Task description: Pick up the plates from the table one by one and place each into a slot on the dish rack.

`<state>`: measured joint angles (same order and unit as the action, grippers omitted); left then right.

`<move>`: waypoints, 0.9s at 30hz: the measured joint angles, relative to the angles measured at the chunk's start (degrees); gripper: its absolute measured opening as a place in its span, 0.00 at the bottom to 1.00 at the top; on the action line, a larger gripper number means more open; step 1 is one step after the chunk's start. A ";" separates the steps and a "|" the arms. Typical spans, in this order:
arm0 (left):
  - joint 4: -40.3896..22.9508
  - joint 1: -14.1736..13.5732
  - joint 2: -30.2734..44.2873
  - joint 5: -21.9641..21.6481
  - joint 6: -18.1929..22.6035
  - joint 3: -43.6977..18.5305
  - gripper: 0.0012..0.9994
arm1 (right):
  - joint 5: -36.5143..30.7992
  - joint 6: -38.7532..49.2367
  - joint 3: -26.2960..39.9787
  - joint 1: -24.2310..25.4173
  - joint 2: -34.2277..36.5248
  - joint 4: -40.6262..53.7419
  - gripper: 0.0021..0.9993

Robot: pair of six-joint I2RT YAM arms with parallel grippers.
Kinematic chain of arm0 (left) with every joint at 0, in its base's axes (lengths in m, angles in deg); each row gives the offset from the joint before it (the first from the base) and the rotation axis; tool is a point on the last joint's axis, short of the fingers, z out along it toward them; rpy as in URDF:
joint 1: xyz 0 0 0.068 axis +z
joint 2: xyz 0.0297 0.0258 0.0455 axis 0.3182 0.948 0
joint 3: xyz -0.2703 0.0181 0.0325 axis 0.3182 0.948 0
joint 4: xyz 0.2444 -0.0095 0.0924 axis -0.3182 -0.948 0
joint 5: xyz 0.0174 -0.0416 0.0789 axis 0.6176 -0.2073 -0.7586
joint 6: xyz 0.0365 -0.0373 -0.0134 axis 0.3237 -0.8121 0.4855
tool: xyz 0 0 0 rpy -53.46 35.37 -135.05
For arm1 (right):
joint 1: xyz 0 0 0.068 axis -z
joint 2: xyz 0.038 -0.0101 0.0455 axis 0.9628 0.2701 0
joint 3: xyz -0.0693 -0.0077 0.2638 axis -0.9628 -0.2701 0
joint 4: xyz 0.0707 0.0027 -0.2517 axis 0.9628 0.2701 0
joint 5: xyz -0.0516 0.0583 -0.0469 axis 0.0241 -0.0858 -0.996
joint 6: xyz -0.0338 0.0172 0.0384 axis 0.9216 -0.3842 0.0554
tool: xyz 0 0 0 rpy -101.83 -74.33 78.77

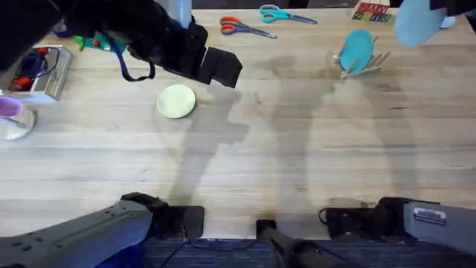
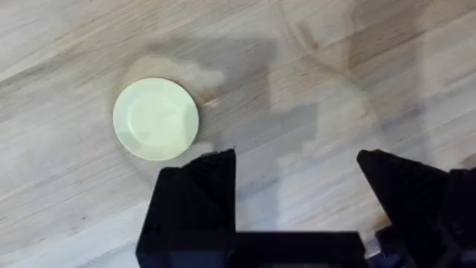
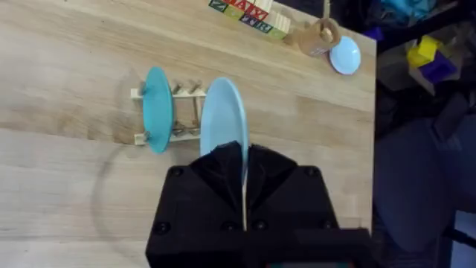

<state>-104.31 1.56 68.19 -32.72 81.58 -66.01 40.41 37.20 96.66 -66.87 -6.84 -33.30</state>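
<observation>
A pale yellow plate (image 1: 176, 100) (image 2: 155, 119) lies flat on the table (image 1: 245, 164). My left gripper (image 1: 222, 68) (image 2: 297, 186) hovers just beside it, open, with nothing between its black fingers (image 2: 199, 190). At the right stands the small wooden dish rack (image 1: 366, 65) (image 3: 186, 112), and a darker teal plate (image 1: 355, 50) (image 3: 157, 109) stands upright in one of its slots. High above the rack my right gripper (image 3: 244, 171) is shut on the rim of a light blue plate (image 3: 223, 115) (image 1: 418, 21), which it holds on edge.
Red-handled scissors (image 1: 244, 28) and teal scissors (image 1: 281, 13) lie at the back. Lettered blocks (image 1: 372, 11) (image 3: 249, 15) sit behind the rack. A box (image 1: 41, 71) and a purple-topped cup (image 1: 11, 112) stand at the left edge. The table ends well to the right of the rack.
</observation>
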 joint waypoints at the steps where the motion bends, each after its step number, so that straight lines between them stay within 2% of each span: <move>1: 0.00 0.00 -0.01 0.00 0.00 0.00 0.99 | 0.02 -0.18 0.00 0.00 0.51 -0.17 0.03; 13: 0.00 0.00 0.00 -0.01 0.00 0.00 0.99 | 0.01 -0.62 0.00 0.00 4.22 -2.26 0.03; 27: 0.00 0.00 -0.01 -0.02 0.00 0.00 0.99 | 0.55 -0.82 0.02 0.00 4.93 -3.03 0.03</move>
<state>-104.31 1.56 68.18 -32.74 81.58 -66.01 40.95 36.38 96.68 -66.87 -1.91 -36.33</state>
